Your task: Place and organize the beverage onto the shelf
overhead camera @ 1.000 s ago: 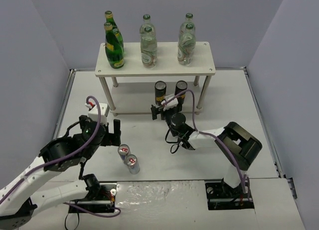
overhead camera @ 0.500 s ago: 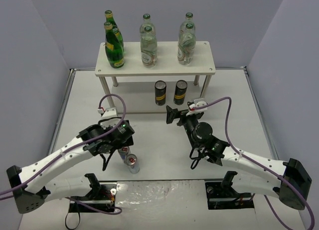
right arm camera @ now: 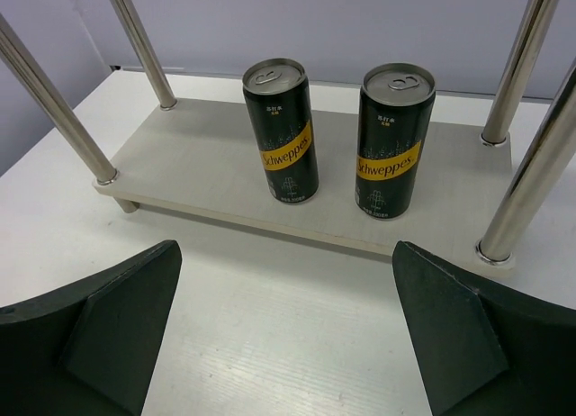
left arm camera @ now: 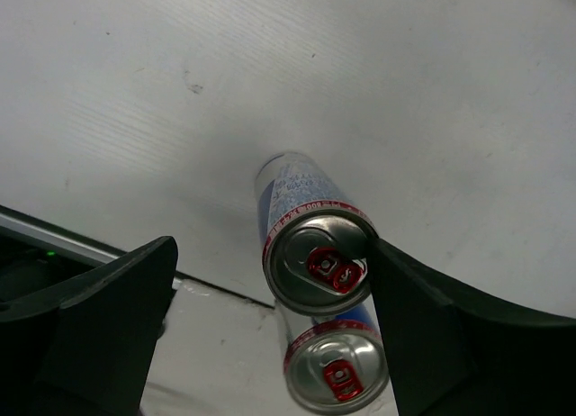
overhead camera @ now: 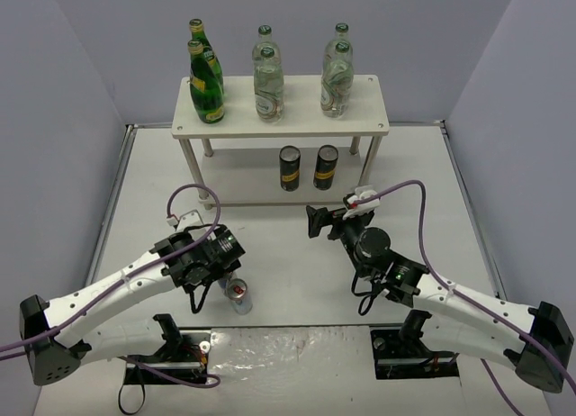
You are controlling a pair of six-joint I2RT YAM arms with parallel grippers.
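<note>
Eight drinks (overhead camera: 268, 90) stand off the table (overhead camera: 288, 249) on the shelf (overhead camera: 301, 110), my right gripper (right arm camera: 286, 249) hangs spread and empty facing its lower tier, and my left gripper (left arm camera: 272, 254) straddles, jaws spread, one silver-blue-red can (left arm camera: 315, 254) on that table, so I fear an off-centre squeeze could topple the second can (left arm camera: 335, 375) just beside it.

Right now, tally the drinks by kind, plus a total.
Dark-green glass bottles: 2
Clear green-capped bottles: 4
Black yellow-banded cans: 2
Silver-blue-red cans: 2
Total: 10
</note>
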